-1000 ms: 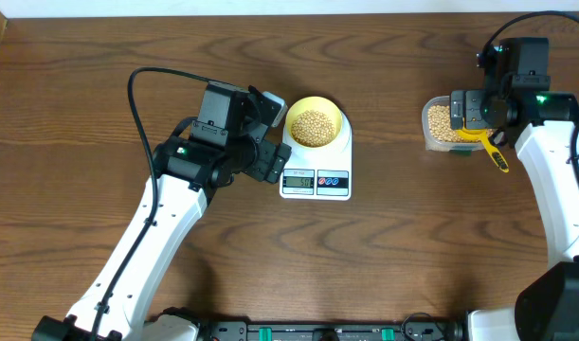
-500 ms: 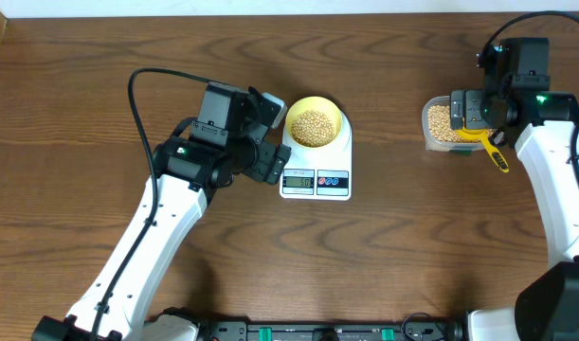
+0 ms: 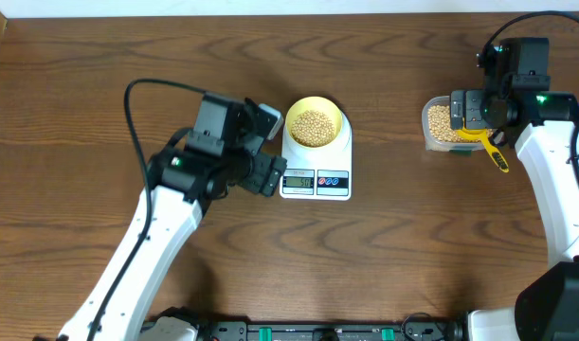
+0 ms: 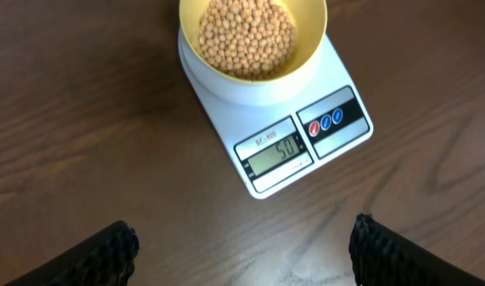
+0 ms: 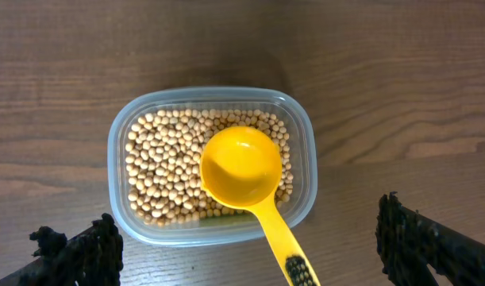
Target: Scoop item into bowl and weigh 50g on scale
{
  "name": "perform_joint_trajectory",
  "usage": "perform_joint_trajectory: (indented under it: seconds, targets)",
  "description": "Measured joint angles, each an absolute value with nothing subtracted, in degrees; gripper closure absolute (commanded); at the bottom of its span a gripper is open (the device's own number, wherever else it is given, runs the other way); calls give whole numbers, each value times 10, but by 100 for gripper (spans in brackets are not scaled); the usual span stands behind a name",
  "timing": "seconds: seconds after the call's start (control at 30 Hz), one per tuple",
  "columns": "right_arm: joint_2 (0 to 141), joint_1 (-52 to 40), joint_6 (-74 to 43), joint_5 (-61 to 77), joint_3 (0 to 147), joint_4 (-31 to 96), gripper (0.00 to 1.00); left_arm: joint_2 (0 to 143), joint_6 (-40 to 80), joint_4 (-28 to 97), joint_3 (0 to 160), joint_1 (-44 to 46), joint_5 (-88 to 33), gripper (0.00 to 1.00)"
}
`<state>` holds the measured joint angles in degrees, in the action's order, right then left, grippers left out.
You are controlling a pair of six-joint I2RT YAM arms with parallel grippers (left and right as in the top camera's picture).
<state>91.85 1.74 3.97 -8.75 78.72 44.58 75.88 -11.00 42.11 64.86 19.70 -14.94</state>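
**Bowl of beans on the scale, both tools open and empty**

The small round pale yellow bowl [image 4: 315,57] sits on the round platform at the far end of the white rectangular digital kitchen scale [image 4: 226,119], at the middle of the brown wooden bench [image 3: 412,246]. A heap of small round tan-beige beans [image 4: 247,36] fills the middle of the bowl and stays below its rim. On the front of the scale, the grey display [image 4: 275,152] reads 50, and a row of small coloured round buttons [image 4: 325,122] lies just beside it.

The left tool [image 4: 244,229] hangs over the bench just beside the left edge of the scale. Its two dark fingers are spread wide, with bare wood between them. It grips nothing and touches neither the scale nor the bowl.

Well apart, on the right side of the bench, stands a clear rounded-rectangular plastic tub [image 5: 303,143] holding more of the same beans. A yellow long-handled plastic scoop [image 5: 242,167] rests in it, its round cup lying empty on the beans. Its handle slants out over the tub's near rim.

The right tool [image 5: 248,222] hovers above the tub with its fingers fully parted, one on each side of the tub. It holds nothing, and the scoop lies free between them.
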Motion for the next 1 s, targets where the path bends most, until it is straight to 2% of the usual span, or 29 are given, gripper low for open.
perform_joint_trajectory:
  seconds: [0.17, 0.43, 0.87, 1.0]
  targets:
    - [919, 17, 39, -88, 787, 446, 1, 710, -110, 345, 574, 197, -149, 13]
    - [919, 17, 39, -88, 788, 446, 1, 654, -110, 154, 405, 197, -150, 13]
    - [919, 17, 39, -87, 788, 447, 1, 486, -110, -4, 220, 197, -150, 13]
    - [919, 17, 39, -87, 788, 447, 1, 440, -110, -92, 145, 197, -150, 13]
